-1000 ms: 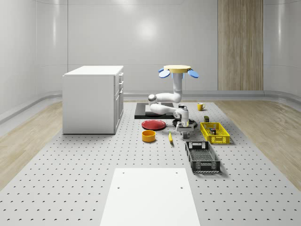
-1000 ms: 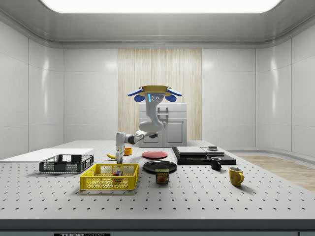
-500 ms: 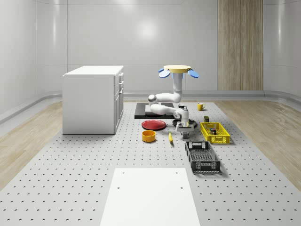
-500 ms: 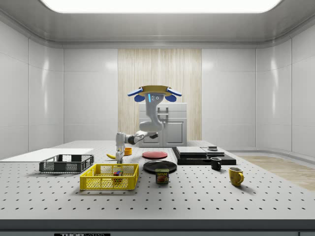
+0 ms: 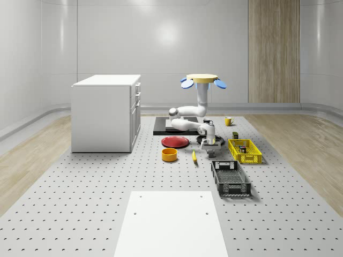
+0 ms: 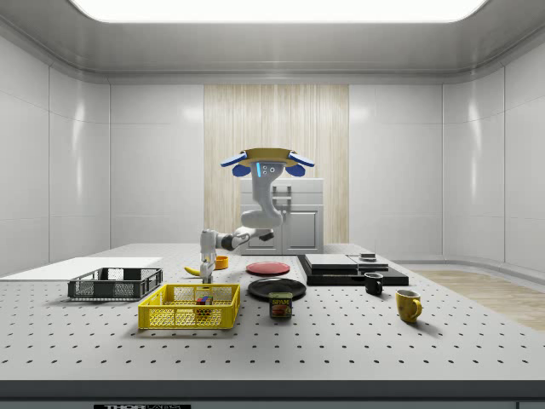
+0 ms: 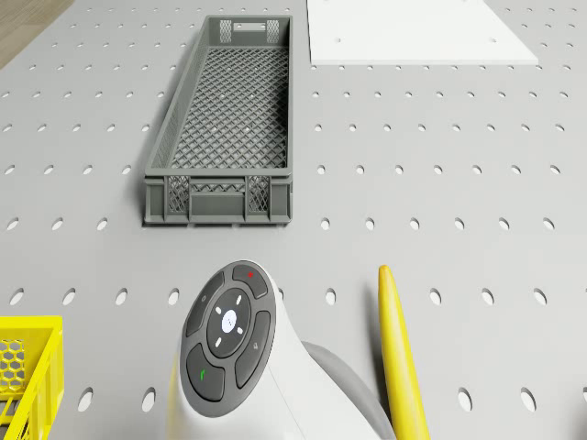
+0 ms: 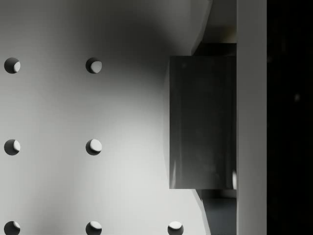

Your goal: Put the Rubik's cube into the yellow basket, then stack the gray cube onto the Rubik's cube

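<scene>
The Rubik's cube (image 6: 203,300) lies in the yellow basket (image 5: 246,159), right of centre in the whole-scene view, while the drone (image 5: 203,80) hovers over the worktop (image 5: 107,182) with its gripper (image 5: 209,143) low just left of the basket and the gray cube (image 8: 203,122) close under it, though I cannot tell whether it grips.

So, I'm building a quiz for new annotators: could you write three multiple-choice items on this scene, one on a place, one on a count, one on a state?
1. Where is the Rubik's cube?
A. in the yellow basket
B. in the gray crate
C. on the red plate

2. How many mesh containers sit on the table?
A. one
B. two
C. four

3. What is the drone doing?
A. resting on the cabinet
B. lying on the table
C. hovering above the table

Answers: 1 A, side view shows it inside the basket. 2 B, one yellow, one gray. 3 C, it hangs above the table, arm reaching down.
</scene>
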### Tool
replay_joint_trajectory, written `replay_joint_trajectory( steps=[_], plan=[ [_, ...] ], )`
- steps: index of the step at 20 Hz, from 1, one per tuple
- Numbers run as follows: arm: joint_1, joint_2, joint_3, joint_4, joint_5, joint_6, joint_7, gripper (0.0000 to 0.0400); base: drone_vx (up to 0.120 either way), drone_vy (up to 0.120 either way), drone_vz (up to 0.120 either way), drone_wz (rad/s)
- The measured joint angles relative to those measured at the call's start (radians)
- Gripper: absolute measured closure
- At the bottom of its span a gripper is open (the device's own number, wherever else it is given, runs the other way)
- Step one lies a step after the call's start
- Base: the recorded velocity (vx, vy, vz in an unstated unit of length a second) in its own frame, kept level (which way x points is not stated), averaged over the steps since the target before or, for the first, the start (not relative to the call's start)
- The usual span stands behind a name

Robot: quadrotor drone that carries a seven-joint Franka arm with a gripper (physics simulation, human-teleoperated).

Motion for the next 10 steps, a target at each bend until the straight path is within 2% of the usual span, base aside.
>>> replay_joint_trajectory(
  steps=[4, 10],
  plan=[
    [0.009, 0.004, 0.033, -0.015, 0.03, -0.02, 0.0, 0.0149, 0.0, 0.0, 0.0, 0.0],
    [0.02, 0.008, 0.101, -0.041, 0.093, -0.054, 0.002, 0.015, 0.0, 0.0, 0.113, 0.0]
  ],
)
